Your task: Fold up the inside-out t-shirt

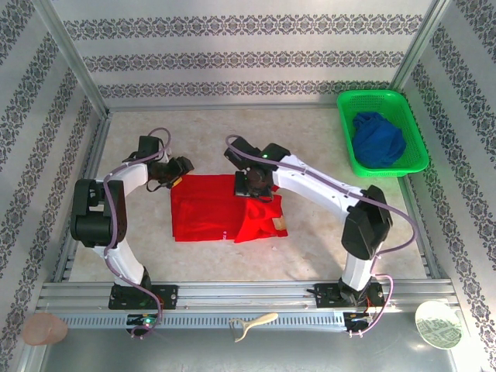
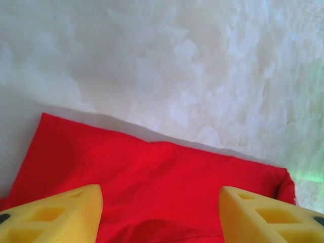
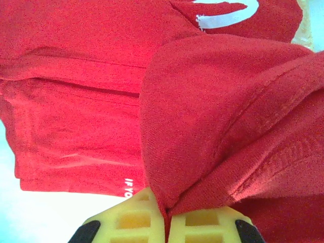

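So your right hand (image 3: 167,223) is pinched tight on a bunched-up fold of the red t-shirt (image 1: 209,211), which lies partly folded in the middle of the desk (image 1: 310,147), a bit of white lettering (image 3: 223,10) showing. Your left hand (image 2: 159,202) hangs over the shirt's far left corner with its jaws partway apart, gripping nothing.

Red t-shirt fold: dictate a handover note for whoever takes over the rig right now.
Left gripper: open, empty, at the far left corner of the t-shirt.
Right gripper: shut on a pinched fold of it.
Shirt: middle of the table, a rough rectangle, right part doubled over, some print showing.
To do: probably lay down the held fold, flatten it, finish folding.
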